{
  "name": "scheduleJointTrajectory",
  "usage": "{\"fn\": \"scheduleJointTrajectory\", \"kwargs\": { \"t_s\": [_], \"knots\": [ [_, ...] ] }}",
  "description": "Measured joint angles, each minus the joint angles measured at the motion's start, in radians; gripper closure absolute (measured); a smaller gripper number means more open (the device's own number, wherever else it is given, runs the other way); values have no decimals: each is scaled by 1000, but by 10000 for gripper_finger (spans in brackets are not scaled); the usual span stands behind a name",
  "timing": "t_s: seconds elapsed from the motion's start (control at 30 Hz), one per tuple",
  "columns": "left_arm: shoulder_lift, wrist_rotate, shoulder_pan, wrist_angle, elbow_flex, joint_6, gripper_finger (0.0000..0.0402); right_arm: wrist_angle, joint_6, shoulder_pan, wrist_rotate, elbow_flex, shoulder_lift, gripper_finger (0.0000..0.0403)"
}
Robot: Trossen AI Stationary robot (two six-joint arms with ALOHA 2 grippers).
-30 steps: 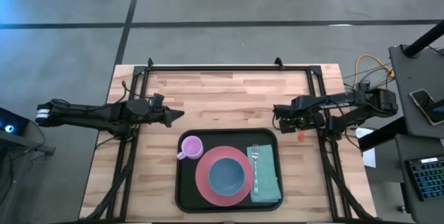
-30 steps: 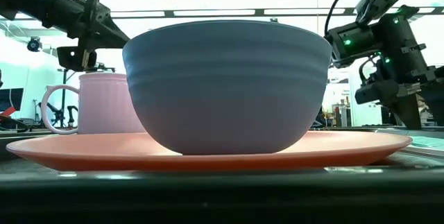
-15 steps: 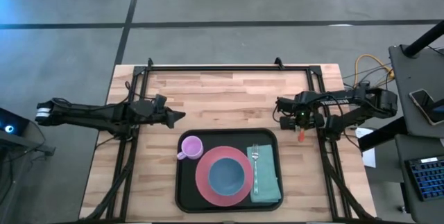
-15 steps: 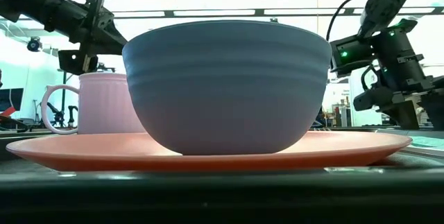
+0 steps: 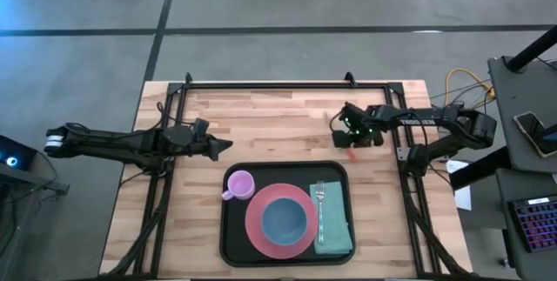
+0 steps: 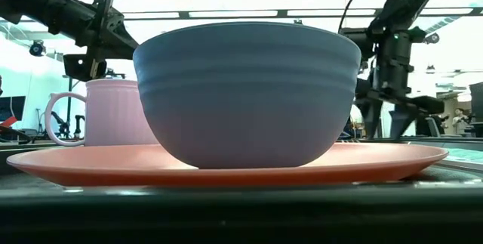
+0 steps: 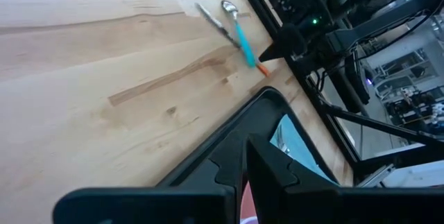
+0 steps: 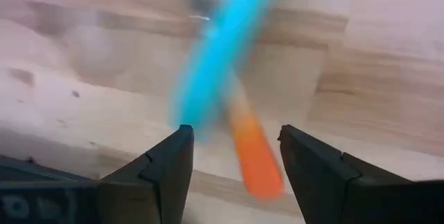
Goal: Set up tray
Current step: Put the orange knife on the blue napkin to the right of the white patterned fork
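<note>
Your right gripper (image 5: 341,124), fingers spread, hovers over blue and orange-handled cutlery (image 7: 243,44) near the bench's (image 5: 287,111) right edge. Your left gripper (image 5: 224,145) waits pressed together near the left edge; the tray (image 5: 233,250) sits at the front edge.

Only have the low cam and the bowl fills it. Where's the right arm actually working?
Observer: The right gripper hangs over bare table just past the tray, off its back right corner, not over the tray.
Operator: Anything under it?
Observer: A blue-handled spoon and an orange-handled utensil, lying crossed on the wood.
Operator: Fingers?
Observer: Open, one on either side of the two handles. Nothing is gripped.
Operator: Left arm?
Observer: The left gripper is shut and empty, over the table behind the tray's left corner.
</note>
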Motion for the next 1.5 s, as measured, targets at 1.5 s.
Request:
{"fn": "scheduleJointTrajectory", "kwargs": {
  "t_s": [1.5],
  "knots": [
    [0,-4,1,4,0,-38,398,-165,-747,18,91,486,495,297]
  ]
}}
